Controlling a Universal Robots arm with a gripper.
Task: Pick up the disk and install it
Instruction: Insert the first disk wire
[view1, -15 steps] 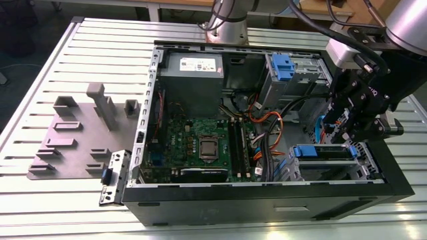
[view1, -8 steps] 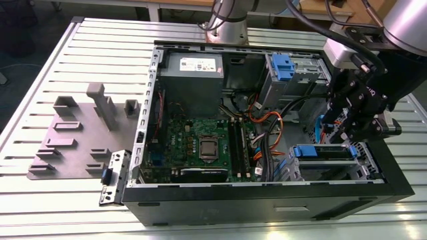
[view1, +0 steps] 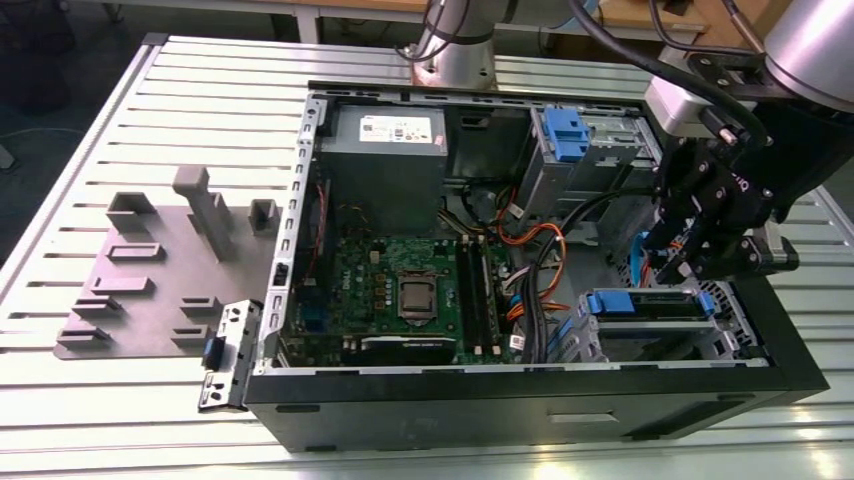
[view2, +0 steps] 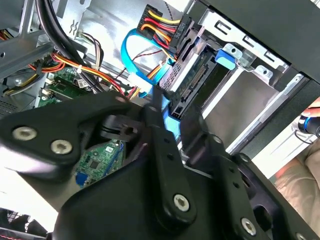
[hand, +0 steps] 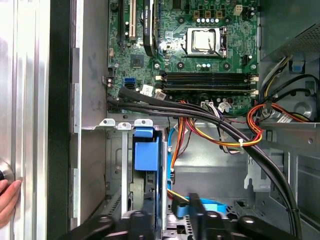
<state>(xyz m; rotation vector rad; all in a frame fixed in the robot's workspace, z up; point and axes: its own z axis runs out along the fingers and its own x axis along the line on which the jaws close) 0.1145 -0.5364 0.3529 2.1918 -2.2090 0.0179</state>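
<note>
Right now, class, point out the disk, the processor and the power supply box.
the disk (view1: 657, 304), exterior view, on its grey body beside the blue carrier end.
the processor (hand: 206, 41), first wrist view, on its metal lid.
the power supply box (view1: 387, 170), exterior view, on the grey wall below its white sticker.

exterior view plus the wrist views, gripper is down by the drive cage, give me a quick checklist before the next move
1. Access: the case has its side off. ok
2. Disk placement: the disk lies in the drive cage in its blue carrier. Whether it is fully seated: cannot tell
3. Gripper position: the gripper hangs inside the case, right at that cage. ok
4. Hold on the disk: cannot tell
5. Cables: the blue cable loops close beside the gripper. not ok
6. People: a hand rests on the table beside the case. not ok
</note>
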